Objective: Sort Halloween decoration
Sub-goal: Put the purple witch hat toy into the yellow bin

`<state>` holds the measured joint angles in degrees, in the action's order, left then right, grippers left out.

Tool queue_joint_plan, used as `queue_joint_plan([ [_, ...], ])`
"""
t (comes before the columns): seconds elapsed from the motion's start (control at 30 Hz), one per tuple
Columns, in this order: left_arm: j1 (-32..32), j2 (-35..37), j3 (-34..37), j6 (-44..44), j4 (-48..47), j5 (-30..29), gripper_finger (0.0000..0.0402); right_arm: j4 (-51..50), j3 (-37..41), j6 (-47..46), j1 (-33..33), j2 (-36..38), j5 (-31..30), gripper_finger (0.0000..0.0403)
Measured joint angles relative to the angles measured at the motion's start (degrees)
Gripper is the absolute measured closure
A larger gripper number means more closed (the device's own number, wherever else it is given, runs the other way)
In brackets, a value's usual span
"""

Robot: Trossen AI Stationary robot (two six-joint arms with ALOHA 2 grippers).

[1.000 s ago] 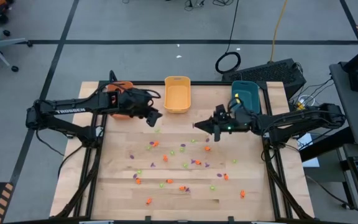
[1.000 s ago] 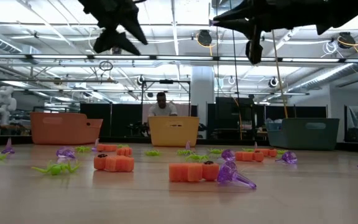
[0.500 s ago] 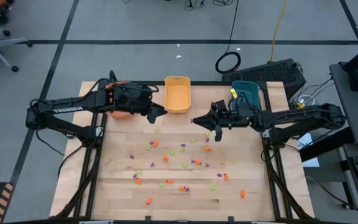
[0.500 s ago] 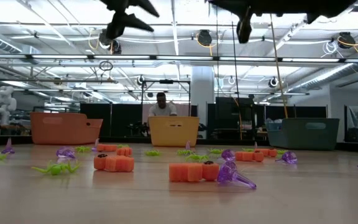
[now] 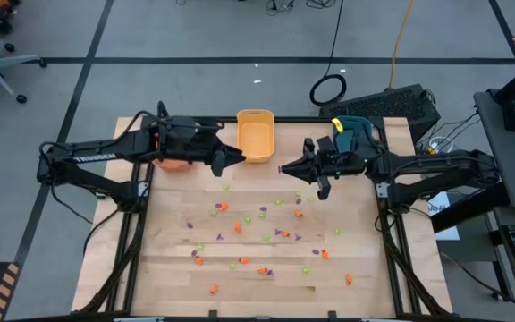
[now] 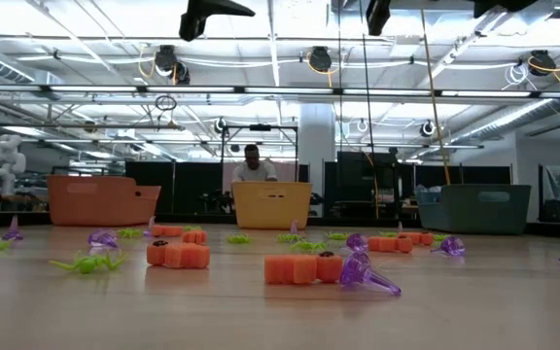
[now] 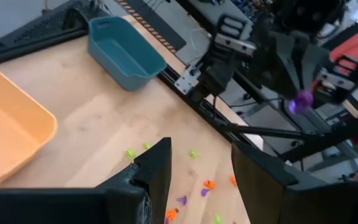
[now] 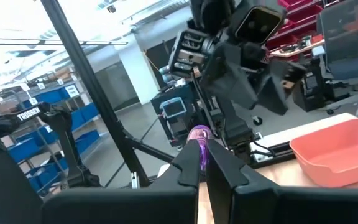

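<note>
Several tiny orange, light green and purple Halloween decoration trinkets (image 5: 238,227) lie loose on the wooden table (image 5: 168,268). My right gripper (image 5: 282,168) hangs high over the table's far middle, shut on a purple trinket (image 8: 199,135), which also shows in the left wrist view (image 7: 302,101). Facing it, my left gripper (image 5: 236,159) hangs in front of the yellow bin (image 5: 256,136). It is open (image 7: 201,168) with nothing between its fingers. In the low view only the undersides of the left gripper (image 6: 207,14) and the right gripper (image 6: 377,14) show at the top edge. My right gripper pinches the purple trinket between its two fingertips (image 8: 188,160). The trinket's upper part (image 8: 199,130) sticks out past the fingers. The fingers lie about level, pointing toward the table's left side. The trinket is lifted clear, high above the table.
Three bins stand along the far edge: an orange bin (image 5: 175,163) partly under my left arm, the yellow bin in the middle, a teal bin (image 5: 358,134) behind my right arm. Trinkets (image 6: 302,267) spread over the table's middle and near half. A person (image 6: 254,165) sits beyond the table.
Both grippers have risen, nearly leaving the top of the low view. My right gripper has rolled and tipped its fingers up to about level, still shut on the purple trinket. My left gripper has tipped up toward level and shifted a little toward the yellow bin.
</note>
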<state>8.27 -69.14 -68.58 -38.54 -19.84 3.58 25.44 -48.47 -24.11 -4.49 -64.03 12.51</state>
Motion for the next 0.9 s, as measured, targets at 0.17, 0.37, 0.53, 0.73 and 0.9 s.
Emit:
queue_joint_plan([
  [0.17, -1.9, 0.0, 0.0, 0.0, -0.1, 2.4, 0.0236, -0.3, 0.0, 3.1, 0.0, 0.6, 1.3, 0.0403],
  [0.37, -3.2, 0.0, 0.0, 0.0, 0.0, 3.1, 0.0236, -0.2, 0.0, 2.9, 0.0, 0.6, 1.3, 0.0403],
  [0.53, -3.2, 0.0, 0.0, 0.7, 0.0, 2.2, 0.0236, -0.3, 0.1, 4.6, 0.1, 0.9, 1.3, 0.0403],
  [0.73, -1.6, 0.0, 0.0, 6.5, 0.0, -1.8, 0.0236, -1.5, 0.1, 27.4, 0.1, 0.8, 1.2, 0.0403],
  [0.9, -0.6, 0.0, 0.0, 7.5, 0.0, -2.4, 0.0236, -2.2, 0.1, 40.4, -0.2, 0.8, 0.9, 0.0403],
])
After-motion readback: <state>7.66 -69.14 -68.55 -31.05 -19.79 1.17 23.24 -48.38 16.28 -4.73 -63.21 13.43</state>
